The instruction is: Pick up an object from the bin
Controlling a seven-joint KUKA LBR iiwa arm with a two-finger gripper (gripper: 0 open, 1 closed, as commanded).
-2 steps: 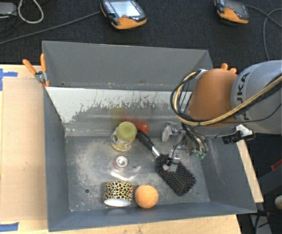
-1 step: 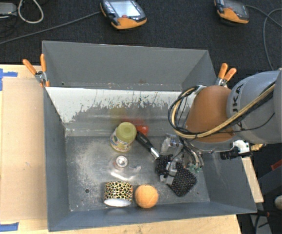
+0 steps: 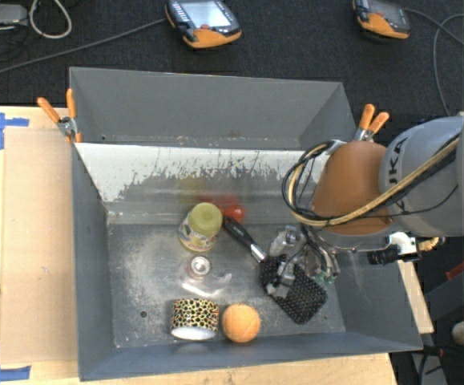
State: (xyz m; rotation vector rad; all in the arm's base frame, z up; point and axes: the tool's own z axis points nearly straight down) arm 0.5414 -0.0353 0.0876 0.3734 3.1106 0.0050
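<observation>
Your gripper hangs low over the right front of the bin, right above a black slotted spatula. You cannot tell whether it is clenched or released. The spatula's long axis runs diagonally, from the bin's middle toward the front right corner.

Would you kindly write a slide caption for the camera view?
End effector low over a black slotted spatula at the right of the bin, orange ball nearby.
</observation>
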